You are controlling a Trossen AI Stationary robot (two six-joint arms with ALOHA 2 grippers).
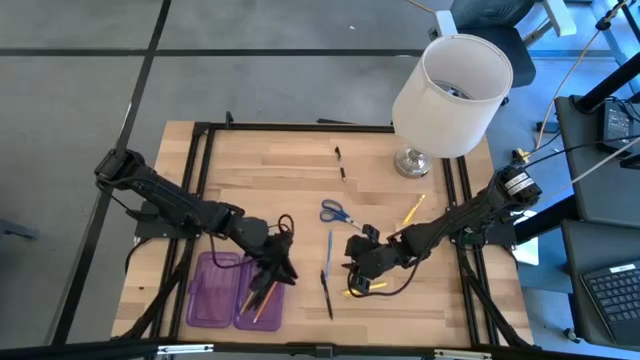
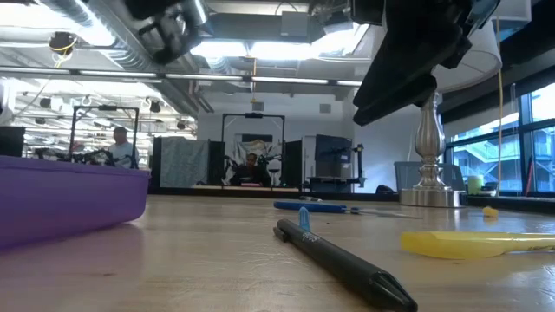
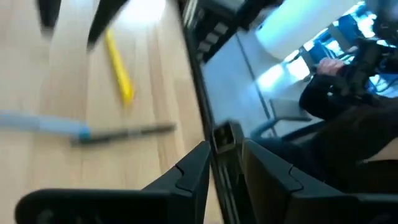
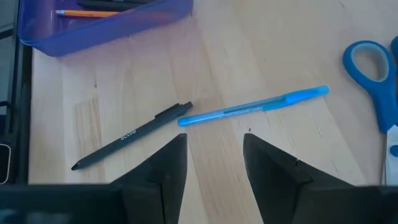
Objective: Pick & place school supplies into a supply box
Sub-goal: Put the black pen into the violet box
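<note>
Wooden slat table [image 1: 290, 170], light grain, black frame. White drum lampshade [image 1: 452, 82] on chrome base, far right. Purple translucent supply box [image 1: 215, 292] open flat, near left; right half holds orange pencil [image 4: 84, 12] and dark pens. Left gripper [image 1: 272, 272] over that half, fingers narrowly apart, empty. Right gripper [image 4: 214, 155] near centre, parted, empty. Blue-handled scissors [image 1: 338, 213], blue pen [image 4: 255, 106], black pen [image 4: 134, 135], yellow pen [image 2: 473, 243] loose on table.
</note>
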